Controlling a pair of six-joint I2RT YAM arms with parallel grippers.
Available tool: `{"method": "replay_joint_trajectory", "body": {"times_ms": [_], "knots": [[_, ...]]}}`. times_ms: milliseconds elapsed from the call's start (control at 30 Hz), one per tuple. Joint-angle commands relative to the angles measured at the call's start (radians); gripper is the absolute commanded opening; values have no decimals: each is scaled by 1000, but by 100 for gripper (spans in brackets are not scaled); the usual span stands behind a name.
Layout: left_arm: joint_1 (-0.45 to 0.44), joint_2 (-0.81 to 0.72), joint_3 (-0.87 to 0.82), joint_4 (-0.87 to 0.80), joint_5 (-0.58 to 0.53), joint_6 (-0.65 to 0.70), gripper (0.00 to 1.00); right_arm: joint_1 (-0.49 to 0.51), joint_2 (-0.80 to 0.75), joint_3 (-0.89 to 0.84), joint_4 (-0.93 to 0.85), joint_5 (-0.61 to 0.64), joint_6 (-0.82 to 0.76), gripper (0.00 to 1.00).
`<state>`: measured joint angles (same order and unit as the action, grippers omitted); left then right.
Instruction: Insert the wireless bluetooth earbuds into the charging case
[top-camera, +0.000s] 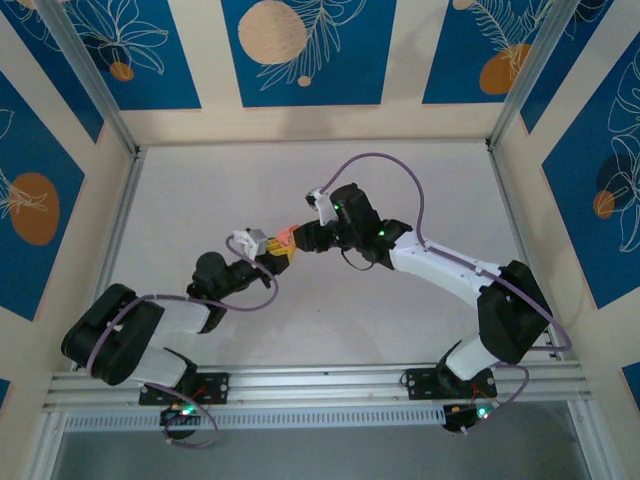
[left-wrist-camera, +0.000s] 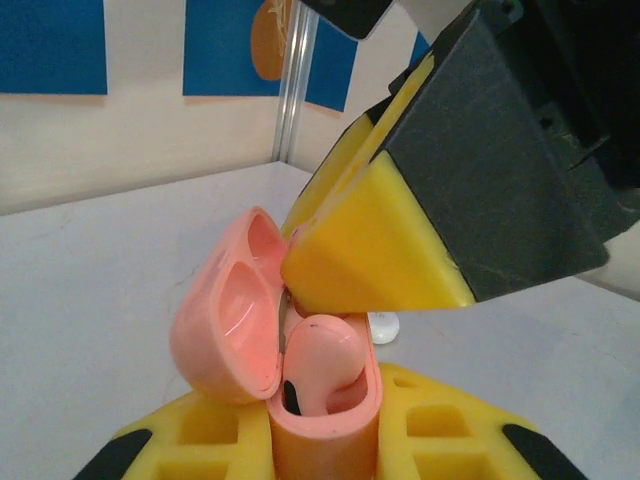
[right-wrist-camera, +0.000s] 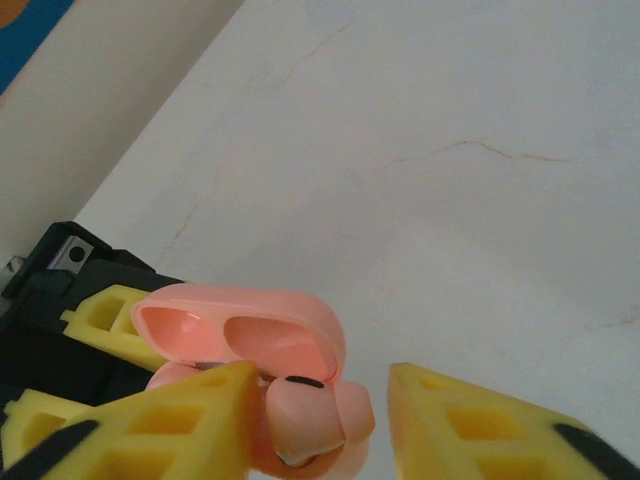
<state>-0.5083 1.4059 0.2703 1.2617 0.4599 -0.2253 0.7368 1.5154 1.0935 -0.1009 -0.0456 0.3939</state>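
pink case, lid open, sits clamped between the left fingers. one pink earbud rests in its socket. right fingers stand parted either side of that earbud, gripping nothing.

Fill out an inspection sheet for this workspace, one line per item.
Surface: white table, faint hairline cracks.
Job's things: charging case, lid open; one pink earbud sitting in it.
Clutter: small white object on the table behind the case, too small to identify.
Grippers: left gripper shut on the case; right gripper open, fingers either side of the earbud.
Cables: purple cables loop along both arms.
Surroundings: blue patterned panels, aluminium frame posts.
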Motion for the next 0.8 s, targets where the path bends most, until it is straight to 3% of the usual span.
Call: {"method": "replay_joint_trajectory", "body": {"times_ms": [0, 133, 400, 600, 767], "knots": [[-7, -42, 15, 24, -1, 35, 20, -13, -38, -6, -10, -84, 21, 47], [-7, -59, 16, 2, 6, 46, 20, -35, -66, -16, 23, -137, 35, 54], [-7, -62, 15, -11, 26, 55, 20, -71, -123, -51, 100, -261, 49, 58], [-8, -68, 18, -9, 112, 74, 20, -133, -160, -84, 143, -370, 53, 57], [-7, -69, 24, 2, 175, 75, 21, -193, -128, -64, 100, -514, 42, 51]]}}
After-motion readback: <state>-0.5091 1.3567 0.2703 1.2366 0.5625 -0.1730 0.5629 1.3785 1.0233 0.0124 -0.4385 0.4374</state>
